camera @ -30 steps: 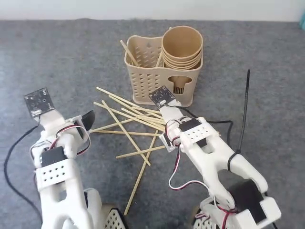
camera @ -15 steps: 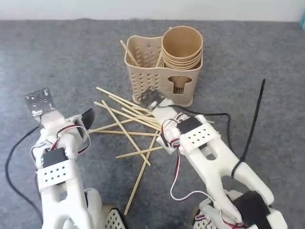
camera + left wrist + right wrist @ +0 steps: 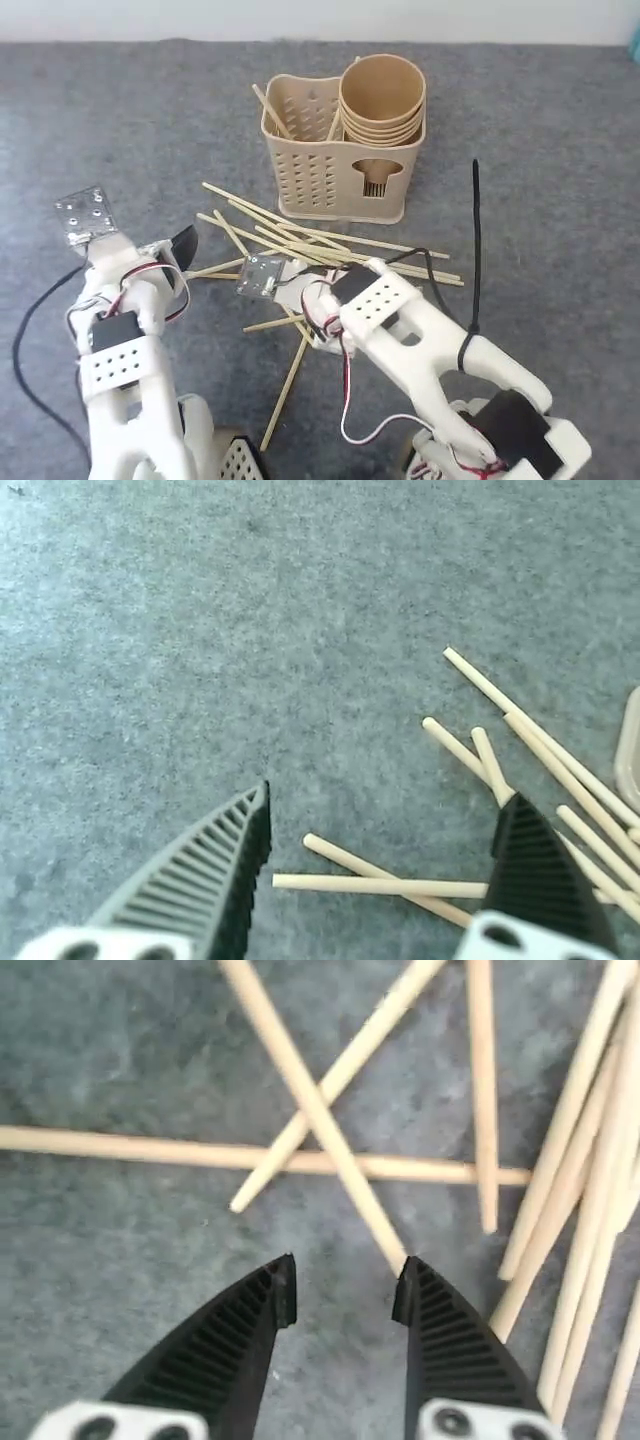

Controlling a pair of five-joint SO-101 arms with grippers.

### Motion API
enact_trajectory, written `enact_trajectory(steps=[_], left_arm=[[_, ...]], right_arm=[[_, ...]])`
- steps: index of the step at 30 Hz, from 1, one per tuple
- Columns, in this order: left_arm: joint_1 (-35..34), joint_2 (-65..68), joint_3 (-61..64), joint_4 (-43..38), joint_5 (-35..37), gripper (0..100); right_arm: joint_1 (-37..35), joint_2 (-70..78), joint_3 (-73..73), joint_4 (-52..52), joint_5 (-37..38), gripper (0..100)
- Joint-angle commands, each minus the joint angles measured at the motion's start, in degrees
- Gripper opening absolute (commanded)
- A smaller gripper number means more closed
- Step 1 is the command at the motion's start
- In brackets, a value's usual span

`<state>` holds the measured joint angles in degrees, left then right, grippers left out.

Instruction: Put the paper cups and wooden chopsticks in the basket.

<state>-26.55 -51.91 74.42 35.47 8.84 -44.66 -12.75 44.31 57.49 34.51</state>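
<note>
The tan slotted basket (image 3: 330,165) stands at the back with a stack of paper cups (image 3: 382,92) in its right part and a few chopsticks (image 3: 271,110) leaning in its left part. Several wooden chopsticks (image 3: 290,250) lie scattered on the carpet in front of it. My right gripper (image 3: 343,1295) is open low over crossed chopsticks (image 3: 315,1110); one stick's end lies just off its fingertip (image 3: 412,1285). My left gripper (image 3: 385,835) is open at the pile's left edge, with stick ends (image 3: 380,885) between its fingers.
Grey carpet (image 3: 120,130) covers the table, with open room left and right of the basket. A black cable (image 3: 476,240) rises from the right arm. Both arm bases stand at the near edge.
My right arm has swung away from the basket front, leftward and nearer, down over the middle of the chopstick pile. The left arm has stayed still.
</note>
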Motion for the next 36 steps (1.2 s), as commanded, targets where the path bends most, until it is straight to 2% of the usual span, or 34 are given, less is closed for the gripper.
enact_trajectory(steps=[1, 13, 15, 18, 19, 21, 23, 28, 36], left_arm=[[-0.1, -0.8, -0.5, -1.2, -0.4, 34], [-0.1, -0.8, -0.5, -1.3, -0.4, 34], [-0.1, -0.8, -0.5, -1.3, -0.4, 34], [-0.1, -0.8, -0.5, -1.3, -0.5, 34], [-0.1, -0.8, -0.5, -1.3, -0.5, 34], [-0.1, -0.8, -0.4, -1.7, -0.5, 34], [-0.1, -0.8, -0.2, -2.4, -0.5, 34], [-0.1, -0.8, -0.2, -2.4, -0.5, 34], [-0.1, -0.8, -0.2, -2.5, -0.5, 34]], right_arm=[[0.3, -0.4, -2.5, -3.4, 0.9, 17.7], [1.0, 11.6, -6.7, -8.1, 1.6, 17.0], [1.3, 13.1, -8.3, -7.5, 0.8, 12.9], [1.4, 13.0, -9.7, -5.6, 0.8, 0.3], [1.5, 12.5, -10.2, -4.4, 0.8, 0.8], [1.5, 10.8, -10.3, -2.3, 0.8, 3.2], [1.3, 8.0, -10.3, -0.4, 0.7, 0.9], [1.3, -1.5, -10.3, 2.9, -2.0, 0.9], [1.6, -17.1, -10.4, 4.7, -2.4, 0.8]])
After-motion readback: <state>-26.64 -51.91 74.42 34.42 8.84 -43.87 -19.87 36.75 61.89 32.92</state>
